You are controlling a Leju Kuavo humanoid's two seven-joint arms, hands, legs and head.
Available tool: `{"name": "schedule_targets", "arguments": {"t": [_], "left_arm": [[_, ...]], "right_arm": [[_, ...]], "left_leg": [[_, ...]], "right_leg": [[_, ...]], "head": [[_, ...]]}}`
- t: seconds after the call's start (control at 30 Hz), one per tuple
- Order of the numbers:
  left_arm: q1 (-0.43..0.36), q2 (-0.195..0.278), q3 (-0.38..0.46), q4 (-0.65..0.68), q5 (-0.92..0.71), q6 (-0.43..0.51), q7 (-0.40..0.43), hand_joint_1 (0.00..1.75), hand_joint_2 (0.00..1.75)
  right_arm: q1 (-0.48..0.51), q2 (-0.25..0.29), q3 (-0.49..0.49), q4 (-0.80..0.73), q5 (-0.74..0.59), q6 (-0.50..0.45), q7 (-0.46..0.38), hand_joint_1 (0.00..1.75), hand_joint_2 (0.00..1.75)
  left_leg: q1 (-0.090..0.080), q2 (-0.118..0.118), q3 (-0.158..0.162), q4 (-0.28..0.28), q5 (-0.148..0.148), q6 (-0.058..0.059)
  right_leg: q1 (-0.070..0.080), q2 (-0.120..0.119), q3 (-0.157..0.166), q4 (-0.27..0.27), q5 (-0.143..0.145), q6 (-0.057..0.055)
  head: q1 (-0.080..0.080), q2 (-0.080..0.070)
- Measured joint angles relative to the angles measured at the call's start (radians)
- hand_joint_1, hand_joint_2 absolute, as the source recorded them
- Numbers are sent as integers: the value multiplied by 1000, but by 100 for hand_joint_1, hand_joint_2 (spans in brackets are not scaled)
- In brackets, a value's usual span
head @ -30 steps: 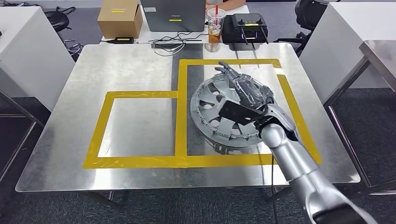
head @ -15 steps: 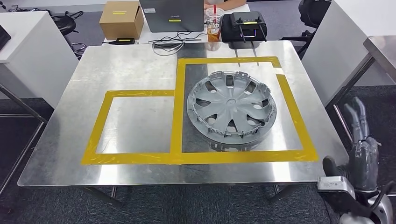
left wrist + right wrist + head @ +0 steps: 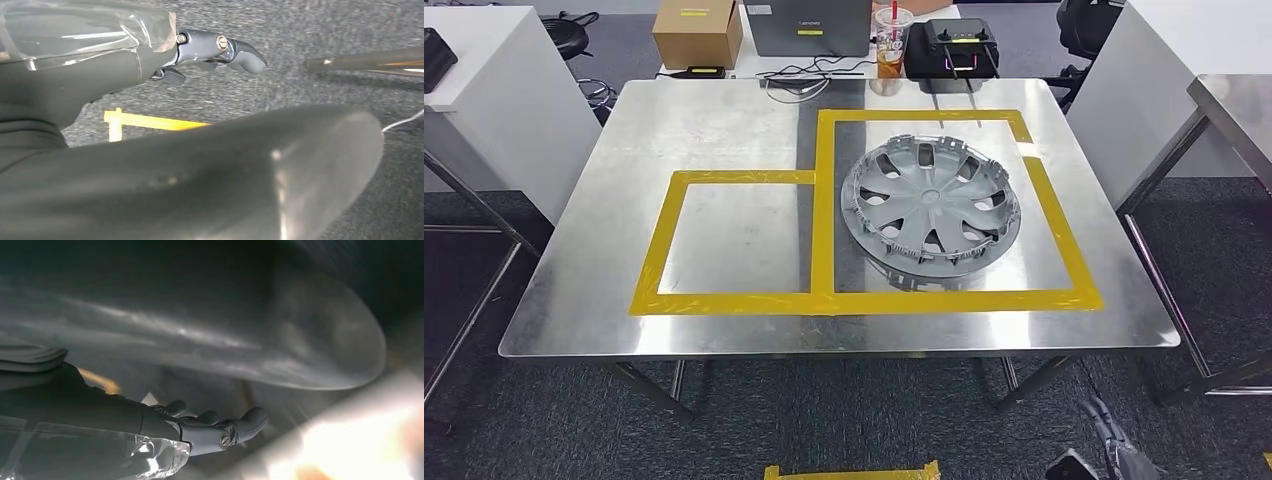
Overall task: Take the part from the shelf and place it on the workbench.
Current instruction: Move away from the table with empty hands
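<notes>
Dark grey carpet [image 3: 844,420] covers the floor around a steel table [image 3: 724,120] that stands in the middle of the head view. Yellow tape [image 3: 824,200] marks two adjoining rectangles on the tabletop: a smaller one on the left and a larger one on the right.

The part, a grey wheel cover [image 3: 931,205], lies flat inside the larger right rectangle, with its spoked face up. Its left rim sits just beside the tape strip that divides the two rectangles. No hand touches it.

The right hand [image 3: 1114,455] hangs low at the near right, below the table edge and well apart from the wheel cover. In the right wrist view its fingers [image 3: 235,429] extend loosely with a slight curl and hold nothing. The picture is blurred, so finer detail cannot be told.

The left hand [image 3: 210,50] shows in the left wrist view above the carpet. Its fingers [image 3: 245,54] are slightly bent and hold nothing. A yellow floor marking [image 3: 145,121] lies on the carpet behind it.

Beyond the far table edge stand a cardboard box [image 3: 696,32], a grey laptop [image 3: 809,28], a drink cup with a straw [image 3: 891,45] and a black controller [image 3: 960,50]. Loose cables [image 3: 809,78] run onto the far edge of the table. White tables flank the scene at the left [image 3: 494,110] and right [image 3: 1184,50].
</notes>
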Motion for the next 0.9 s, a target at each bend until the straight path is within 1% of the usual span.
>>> {"name": "schedule_targets", "arguments": {"t": [0.03, 0.07, 0.1, 0.13, 0.17, 0.2, 0.23, 0.27, 0.3, 0.33, 0.37, 0.4, 0.43, 0.47, 0.5, 0.57, 0.6, 0.63, 0.7, 0.73, 0.77, 0.8, 0.83, 0.87, 0.9], "left_arm": [[1, 0, 0, 1, 6, 2, 6, 0, 0], [3, -1, 0, 3, 11, 5, 11, 0, 0], [4, -2, 0, 5, 14, 8, 15, 0, 0], [6, -2, 0, 6, 16, 10, 19, 0, 0], [7, -3, 0, 8, 17, 13, 21, 0, 0], [8, -4, 0, 10, 17, 16, 22, 0, 0], [10, -4, 0, 11, 17, 19, 23, 0, 0], [11, -4, 0, 13, 14, 22, 24, 0, 0], [13, -4, 0, 14, 7, 24, 25, 0, 0], [14, -5, 1, 17, -5, 26, 25, 0, 0], [15, -5, 1, 20, -21, 28, 23, 0, 0], [14, -6, 1, 25, -39, 31, 20, 0, 0], [13, -6, 0, 28, -54, 33, 18, 0, 0], [13, -6, 0, 31, -64, 36, 15, 0, 0], [12, -6, 0, 32, -69, 38, 14, 0, 0], [12, -6, 0, 32, -71, 39, 14, 0, 0], [11, -6, 0, 39, -72, 52, 34, 0, 44], [9, -6, -1, 46, -79, 66, 53, 0, 87], [3, -5, -2, 60, -102, 95, 90, 0, 175], [1, -4, -2, 60, -117, 100, 89, 0, 175], [0, -3, -3, 61, -126, 107, 90, 0, 175], [0, -2, -6, 64, -132, 116, 92, 0, 131], [0, 0, -12, 67, -131, 126, 94, 0, 87], [0, 2, -21, 72, -125, 137, 97, 0, 44], [0, 4, -32, 77, -115, 147, 101, 0, 0]], "right_arm": [[-2, 9, -28, 33, 37, 9, -13, 0, 0], [-6, 17, -55, 65, 72, 17, -26, 0, 0], [-12, 22, -80, 98, 105, 25, -37, 0, 0], [-21, 26, -104, 134, 135, 32, -46, 0, 0], [-29, 28, -127, 173, 161, 39, -52, 0, 0], [-36, 29, -148, 213, 180, 47, -55, 0, 0], [-40, 30, -167, 251, 192, 61, -51, 0, 0], [-44, 30, -186, 292, 199, 84, -36, 0, 0], [-53, 27, -204, 333, 202, 117, -5, 0, 0], [-65, 21, -221, 383, 205, 160, 45, 0, 0], [-80, 9, -240, 439, 207, 201, 104, 0, 0], [-96, -7, -259, 500, 208, 236, 167, 0, 0], [-108, -21, -274, 548, 209, 257, 212, 0, 0], [-116, -30, -283, 581, 209, 267, 238, 0, 0], [-120, -35, -287, 597, 209, 270, 251, 0, 0], [-121, -38, -289, 605, 209, 270, 256, 0, 0], [-145, -77, -302, 710, 207, 259, 297, 0, 44], [-175, -124, -316, 840, 203, 245, 339, 0, 87], [-241, -232, -345, 1131, 195, 208, 417, 0, 175], [-254, -255, -349, 1192, 191, 197, 418, 0, 175], [-262, -270, -349, 1234, 184, 187, 418, 0, 175], [-268, -282, -348, 1269, 174, 177, 418, 0, 175], [-271, -292, -345, 1297, 159, 167, 419, 0, 131], [-273, -300, -339, 1321, 142, 159, 421, 0, 87], [-273, -308, -331, 1343, 123, 151, 424, 0, 44]], "left_leg": [[-1, 1, -13, 3, 9, -1], [-1, 1, -26, 9, 17, -4], [-1, 2, -39, 17, 23, -7], [-2, 2, -51, 26, 28, -12], [-3, 3, -59, 33, 34, -17], [-3, 4, -63, 38, 39, -23], [-2, 4, -65, 40, 46, -30], [0, 3, -66, 41, 50, -36], [4, 2, -71, 47, 43, -43], [7, 1, -78, 65, 17, -50], [10, 0, -90, 101, -25, -56], [12, -1, -104, 154, -77, -62], [14, -1, -115, 202, -119, -65], [14, -1, -122, 236, -145, -67], [15, -1, -126, 254, -156, -68], [15, -1, -127, 260, -159, -69], [16, -1, -91, 242, -133, -65], [14, -2, -26, 181, -122, -58], [9, -1, 102, 48, -98, -40], [5, 0, 129, 1, -112, -32], [2, 0, 126, -5, -108, -26], [2, 2, 122, -11, -99, -18], [3, 5, 118, -16, -89, -10], [5, 7, 112, -21, -78, -3], [5, 9, 105, -22, -69, 2]], "right_leg": [[0, 0, 28, -6, 11, 10], [0, -1, 73, -50, 28, 18], [0, -2, 131, -122, 36, 22], [3, -2, 185, -197, 35, 20], [5, -3, 223, -256, 29, 15], [9, -3, 243, -289, 19, 7], [12, -3, 245, -296, 19, 0], [12, -4, 238, -294, 25, -8], [11, -5, 232, -294, 33, -16], [9, -6, 223, -295, 43, -25], [7, -7, 212, -296, 55, -32], [7, -7, 200, -296, 66, -35], [7, -8, 190, -296, 74, -37], [7, -8, 184, -296, 80, -37], [7, -8, 181, -295, 83, -37], [7, -8, 179, -295, 84, -37], [8, -7, 161, -295, 97, -34], [10, -6, 142, -295, 115, -29], [12, -6, 106, -295, 154, -13], [12, -7, 105, -297, 164, -5], [11, -8, 106, -300, 171, 2], [9, -8, 103, -298, 173, 6], [8, -7, 94, -281, 163, 7], [8, -6, 77, -245, 139, 4], [7, -6, 52, -184, 104, -2]], "head": [[0, 0], [0, 0], [0, 0], [0, 0], [-1, 0], [-2, 0], [-3, 0], [-3, 0], [-3, 0], [-5, 0], [-6, 0], [-8, 0], [-9, 0], [-10, 0], [-10, 0], [-10, 0], [-10, 0], [-10, 0], [-9, 0], [-9, 0], [-10, 0], [-11, 0], [-11, 0], [-9, 0], [-8, 0]]}}
